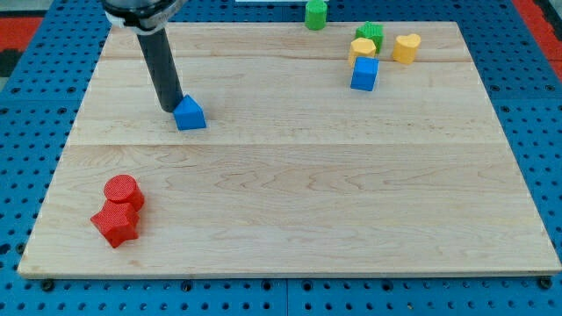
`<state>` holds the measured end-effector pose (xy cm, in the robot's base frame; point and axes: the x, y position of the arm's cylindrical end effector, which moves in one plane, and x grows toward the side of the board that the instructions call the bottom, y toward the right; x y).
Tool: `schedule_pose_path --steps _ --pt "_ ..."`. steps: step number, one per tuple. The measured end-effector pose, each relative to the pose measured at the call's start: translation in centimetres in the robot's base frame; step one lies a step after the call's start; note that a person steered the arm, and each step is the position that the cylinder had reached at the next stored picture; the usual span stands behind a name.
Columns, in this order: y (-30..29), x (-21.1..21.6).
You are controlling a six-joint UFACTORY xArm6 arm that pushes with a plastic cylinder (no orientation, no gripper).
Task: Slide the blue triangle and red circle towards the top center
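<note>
The blue triangle point(190, 114) lies on the wooden board point(290, 211) at the upper left. My tip point(171, 108) is right at its left side, touching or nearly touching it. The rod rises from there to the view's top left. The red circle point(123, 190) sits near the board's lower left corner, far below the tip. It touches a red star-shaped block point(115, 225) just below it.
At the upper right a blue cube point(364, 74), a yellow block point(362, 48), a green block point(371, 34) and a yellow heart-like block point(406, 47) cluster together. Another green block point(316, 13) sits at the board's top edge.
</note>
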<state>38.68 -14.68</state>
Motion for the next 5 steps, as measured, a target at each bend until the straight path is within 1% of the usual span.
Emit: schedule_pose_path --steps 1,2,3,4,5 --pt "2.0 1.2" --pt "-0.2 7.1" --pt "3.3 15.8" --pt "1.7 23.0" --pt "-5.0 22.6"
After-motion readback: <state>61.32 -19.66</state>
